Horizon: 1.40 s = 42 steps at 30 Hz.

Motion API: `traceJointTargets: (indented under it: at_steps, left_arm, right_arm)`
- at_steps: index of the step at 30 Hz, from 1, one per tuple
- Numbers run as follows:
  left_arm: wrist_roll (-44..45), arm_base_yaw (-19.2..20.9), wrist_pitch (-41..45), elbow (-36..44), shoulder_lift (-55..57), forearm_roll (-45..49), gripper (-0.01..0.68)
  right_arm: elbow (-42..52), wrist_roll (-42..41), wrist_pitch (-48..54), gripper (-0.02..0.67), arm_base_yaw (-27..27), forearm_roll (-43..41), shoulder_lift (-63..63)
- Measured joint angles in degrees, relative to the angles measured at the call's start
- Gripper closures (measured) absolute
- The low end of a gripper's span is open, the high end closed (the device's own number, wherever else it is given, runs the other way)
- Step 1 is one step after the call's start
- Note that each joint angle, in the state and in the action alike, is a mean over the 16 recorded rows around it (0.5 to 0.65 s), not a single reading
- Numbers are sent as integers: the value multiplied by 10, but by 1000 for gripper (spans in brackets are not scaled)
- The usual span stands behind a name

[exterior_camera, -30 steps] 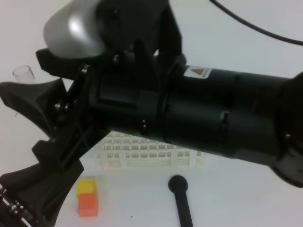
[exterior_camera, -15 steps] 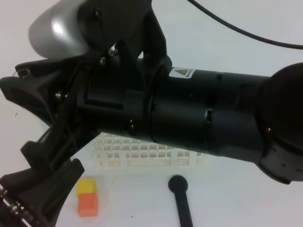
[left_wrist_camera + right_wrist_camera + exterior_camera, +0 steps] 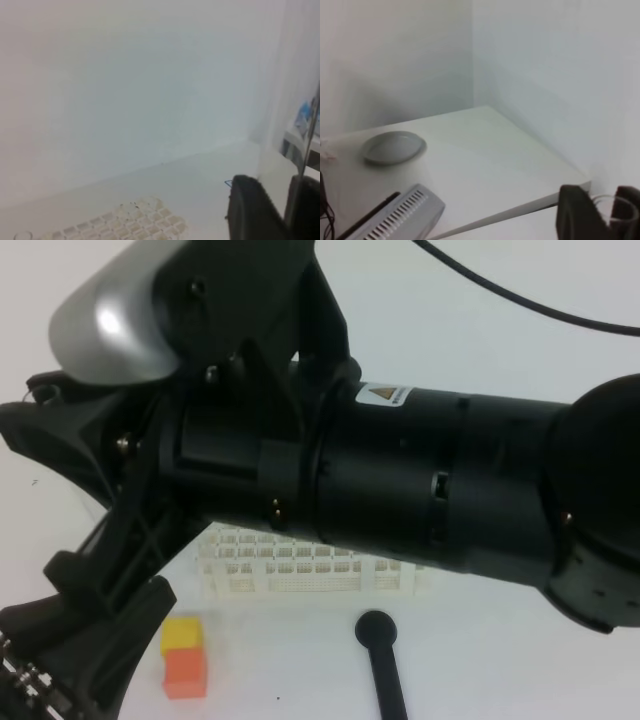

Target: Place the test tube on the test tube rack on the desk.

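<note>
right fingers (image 3: 597,212): gripping test tube (image 3: 615,210) | left fingers (image 3: 270,210): gripping clear glass tube | test tube rack (image 3: 310,565): on desk (image 3: 480,640)

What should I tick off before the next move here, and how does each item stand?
1. Test tube sits between the right gripper fingers: ok.
2. Grip firm on it: cannot tell; the contact is cut off at the frame edge.
3. Test tube rack holes free: cannot tell; the arm hides part of it.
4. Left gripper empty, jaws apart: no; it is closed on a clear glass tube.
5. Yellow-and-orange block stands apart from the rack: ok.
</note>
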Motion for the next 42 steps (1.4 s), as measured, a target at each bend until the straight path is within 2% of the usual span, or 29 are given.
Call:
traceJointTargets:
  at_steps: [2,7,10,18,22,32,42]
  left_arm:
    - [1,0,2,0,-7,3,486]
    - [13,0,34,0,-36,12,484]
    - [22,0,80,0,-60,16,511]
    - [30,0,223,0,-122,23,640]
    - [20,0,289,0,-140,28,665]
    - [-53,0,373,0,-155,70,673]
    - [-92,1,417,0,-157,99,674]
  right_arm:
    - [0,-9,-12,522,0,2,-2]
    - [0,-38,-52,522,0,13,-11]
    - [-1,-57,-79,522,0,22,-18]
    - [0,-114,-130,522,0,67,-34]
    - [5,-154,-143,522,0,102,-37]
    - [19,-262,-184,523,0,199,-38]
    - [24,-301,-219,523,0,231,-38]
